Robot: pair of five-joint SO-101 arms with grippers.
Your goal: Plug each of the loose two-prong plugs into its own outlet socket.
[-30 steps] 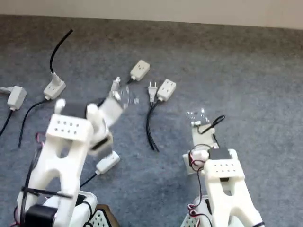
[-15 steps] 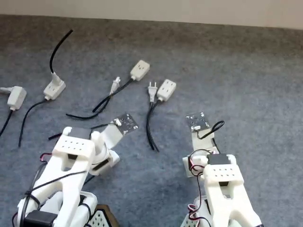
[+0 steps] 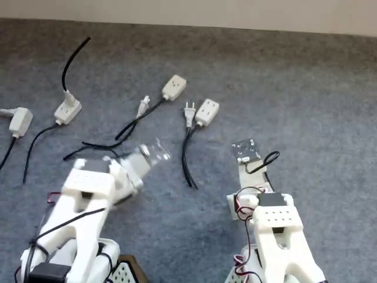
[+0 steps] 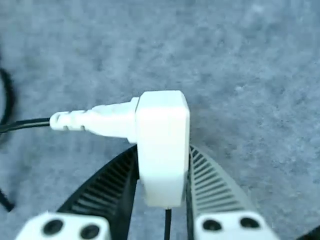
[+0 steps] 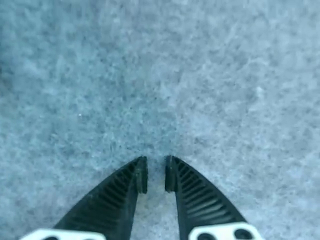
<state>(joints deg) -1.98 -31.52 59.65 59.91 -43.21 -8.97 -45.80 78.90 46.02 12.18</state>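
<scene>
Left gripper point(image 4: 162, 149): clenched on a white block point(image 4: 161, 120) at the end of a cord; my fingers point(image 4: 205, 175) press its two flat sides. The block's long axis runs along my fingers; its cord leaves from the near end, back between my fingers, and a plug with its own cord is pushed into the block's side. I see no prongs and no slots on the faces shown; by its shape I judge it an outlet socket like the others on the carpet point(image 3: 306, 88).

Right gripper point(image 5: 155, 166): jaws nearly shut, nothing between them, only carpet beneath; in the high view it sits low on its own side point(image 3: 244, 150), well apart from the block.

Relation that matters: from my left gripper point(image 3: 147, 154) the loose plugs lie farther out, away from the arm bases. One two-prong plug point(image 3: 143, 107) lies almost straight ahead, near a socket point(image 3: 174, 87). A second plug point(image 3: 189, 109) lies ahead and toward the right arm, just beside its neighbour socket point(image 3: 207, 111), prongs pointing away from the bases, not inserted. The left arm is clearly nearer the first plug; the second lies about between the two arms.

Judgement: the held socket already has a plug in its side, so it need not turn toward another plug's prongs.
</scene>
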